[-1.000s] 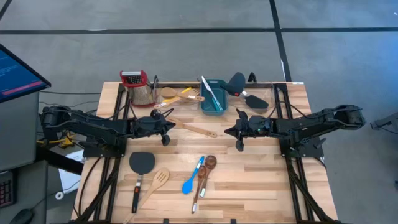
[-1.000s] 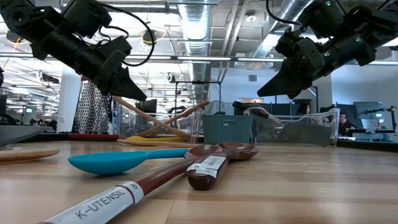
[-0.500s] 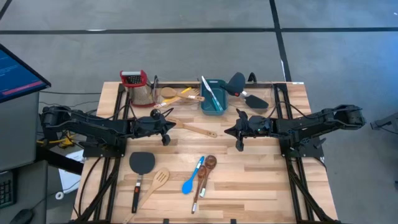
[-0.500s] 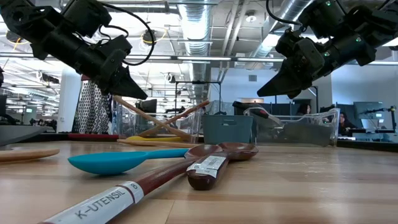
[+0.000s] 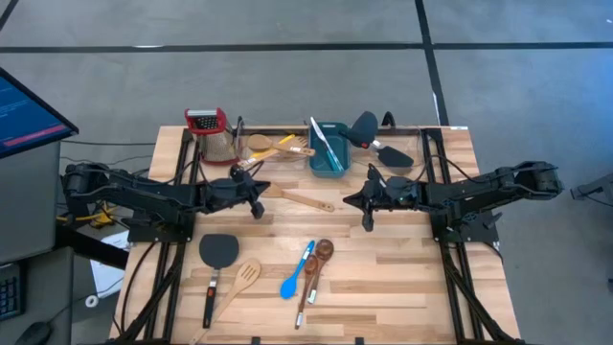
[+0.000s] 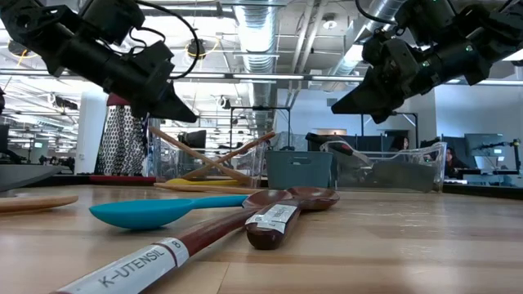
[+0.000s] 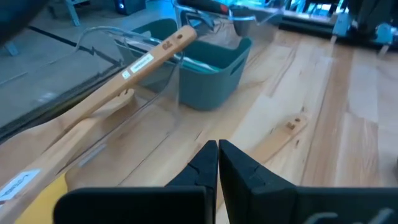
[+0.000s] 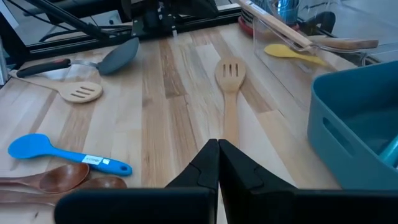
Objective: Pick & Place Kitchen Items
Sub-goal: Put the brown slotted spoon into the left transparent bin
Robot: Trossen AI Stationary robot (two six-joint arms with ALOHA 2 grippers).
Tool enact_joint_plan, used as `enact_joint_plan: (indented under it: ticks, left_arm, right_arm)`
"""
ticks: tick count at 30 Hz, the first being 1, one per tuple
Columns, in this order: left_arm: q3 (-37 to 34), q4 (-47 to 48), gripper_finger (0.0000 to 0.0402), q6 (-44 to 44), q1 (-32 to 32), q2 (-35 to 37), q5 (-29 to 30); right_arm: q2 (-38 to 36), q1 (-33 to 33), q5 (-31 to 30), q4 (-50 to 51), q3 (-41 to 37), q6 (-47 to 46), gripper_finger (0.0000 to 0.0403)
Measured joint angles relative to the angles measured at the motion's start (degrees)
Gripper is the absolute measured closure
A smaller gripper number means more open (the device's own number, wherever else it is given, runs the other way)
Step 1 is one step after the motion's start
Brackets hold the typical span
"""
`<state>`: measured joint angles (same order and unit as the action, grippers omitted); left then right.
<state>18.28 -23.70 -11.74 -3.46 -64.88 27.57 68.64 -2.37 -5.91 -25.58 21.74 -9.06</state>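
Nearest you on the bench (image 5: 383, 278) lie the blue spoon (image 5: 295, 273), two dark-brown spoons (image 5: 316, 268) and a black spatula (image 5: 216, 257). Farther back, your left tool (image 5: 257, 196) and right tool (image 5: 367, 213) hover empty, fingers pressed together, either side of a pale slotted spatula (image 5: 305, 200).

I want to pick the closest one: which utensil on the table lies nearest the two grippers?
The pale slotted wooden spatula, lying alone between the left gripper and right gripper; the others lie nearer the front edge.

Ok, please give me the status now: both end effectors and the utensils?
Left end effector and right end effector shut, empty, above table. Slotted wooden spatula lies between them. Blue spoon on table. No obstruction.
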Motion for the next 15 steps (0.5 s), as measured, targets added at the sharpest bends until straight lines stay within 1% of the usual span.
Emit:
enact_joint_plan:
  ticks: [10,15]
  left_arm:
    - [-0.02,-0.37,0.0400,-0.11,-1.23,-0.69,-0.46]
    - [-0.04,-0.46,0.0400,-0.12,-2.39,-4.66,-0.48]
  right_arm:
    - [0.00,0.04,0.06,-0.33,0.00,-0.02,0.0403]
    - [0.00,0.15,0.08,-0.65,0.00,-0.02,0.0403]
